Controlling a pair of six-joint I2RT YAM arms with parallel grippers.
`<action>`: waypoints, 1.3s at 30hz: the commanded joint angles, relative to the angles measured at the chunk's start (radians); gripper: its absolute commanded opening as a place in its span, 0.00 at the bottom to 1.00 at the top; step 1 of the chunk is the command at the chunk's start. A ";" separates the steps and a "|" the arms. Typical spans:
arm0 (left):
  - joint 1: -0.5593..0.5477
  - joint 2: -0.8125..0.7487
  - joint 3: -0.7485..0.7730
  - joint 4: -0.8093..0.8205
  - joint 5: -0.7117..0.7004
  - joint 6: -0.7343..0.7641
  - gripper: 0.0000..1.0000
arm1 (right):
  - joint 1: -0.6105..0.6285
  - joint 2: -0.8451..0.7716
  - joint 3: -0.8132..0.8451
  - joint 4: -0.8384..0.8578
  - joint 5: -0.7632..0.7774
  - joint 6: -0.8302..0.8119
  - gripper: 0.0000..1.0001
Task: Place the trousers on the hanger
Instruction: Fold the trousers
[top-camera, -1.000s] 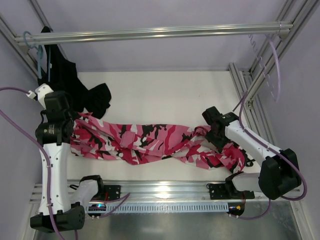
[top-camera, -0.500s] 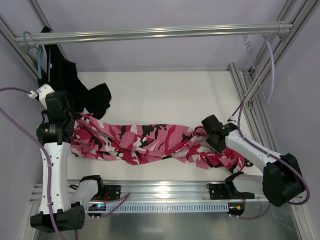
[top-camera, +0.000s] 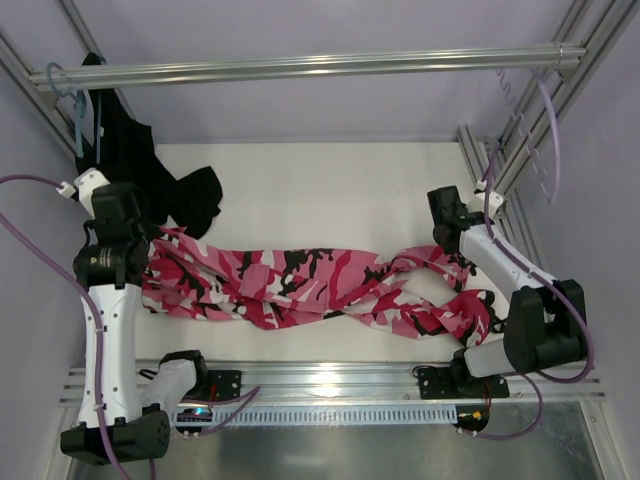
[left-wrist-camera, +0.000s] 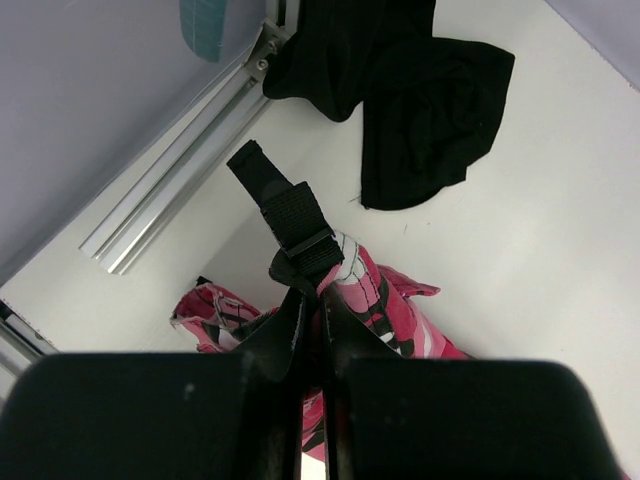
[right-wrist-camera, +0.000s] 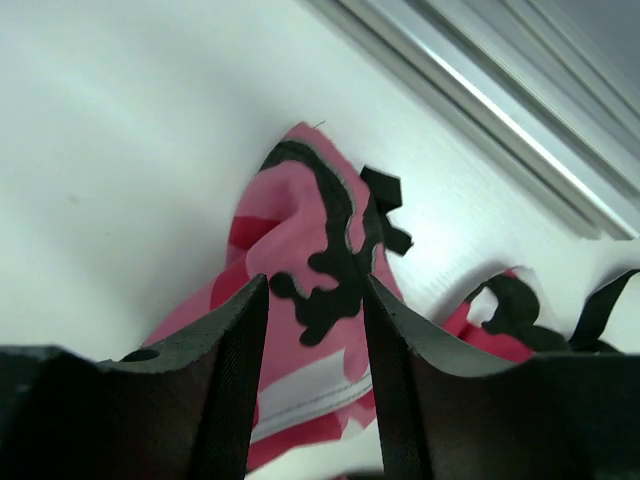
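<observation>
The trousers (top-camera: 300, 285) are seen stretched and twisted across the counter (top-camera: 320, 190). Their left end is pinched in the clenched left fingers (left-wrist-camera: 285, 335), and a right-hand fold lies between the part-open right fingers (right-wrist-camera: 235, 370). The hanger (top-camera: 552, 130) is hung far right, well apart. The thin fold could be lost if tugged against the twist.

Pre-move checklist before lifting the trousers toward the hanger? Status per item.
1. Left gripper shut on the trousers: ok.
2. Right gripper closed on a fabric fold: not yet, still part open.
3. Trousers laid straight for hanging: not ok, twisted and bunched on the table.
4. Hanger free: ok, it hangs at the right, unheld.
5. Black garment clear of the trousers: ok, apart in the left wrist view.
</observation>
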 joint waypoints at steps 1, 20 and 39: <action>0.007 0.000 0.006 0.063 -0.020 0.001 0.00 | -0.035 0.072 0.080 0.051 0.069 -0.120 0.46; 0.007 -0.003 0.007 0.081 0.022 -0.008 0.00 | -0.058 -0.232 -0.096 -0.264 -0.293 0.686 0.63; 0.007 -0.013 -0.052 0.121 0.029 -0.023 0.00 | -0.058 -0.198 -0.239 -0.035 -0.053 0.758 0.13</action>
